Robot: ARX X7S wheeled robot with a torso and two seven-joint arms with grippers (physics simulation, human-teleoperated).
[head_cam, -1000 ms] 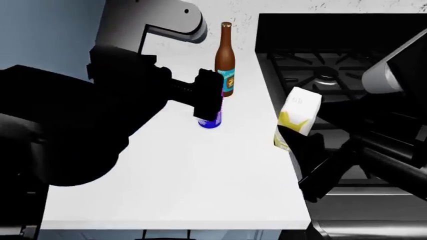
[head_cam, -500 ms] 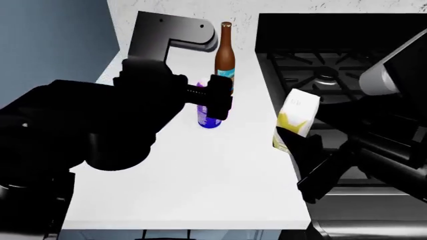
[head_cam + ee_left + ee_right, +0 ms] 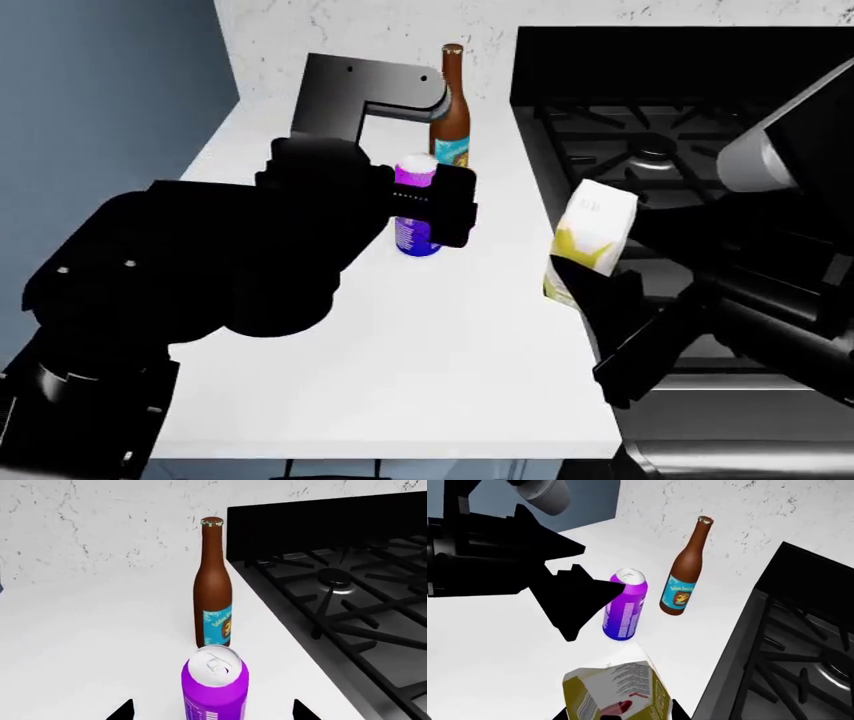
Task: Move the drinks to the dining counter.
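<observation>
Step in hand: pickup of the drinks from the white countertop point(image 3: 400, 380) beside the black gas stove point(image 3: 667, 140); none has reached the dining counter, which is not in view.

Nearest, at lower centre of the right wrist view, the juice carton point(image 3: 617, 692) sits tilted between the jaws of the right gripper point(image 3: 587, 285), which are clamped on it (carton at centre right of the head view, at the countertop's edge by the stove).

Next, the purple can point(image 3: 215, 687) stands upright at lower centre of the left wrist view, between the two dark fingertips point(image 3: 122, 711) of the left gripper point(image 3: 434, 205). The jaws are apart and not touching it.

Farthest, the brown bottle point(image 3: 213, 605) stands upright just behind the can, untouched.

Next move, as judged: advance slightly, close on the can, lift clear of the bottle.
</observation>
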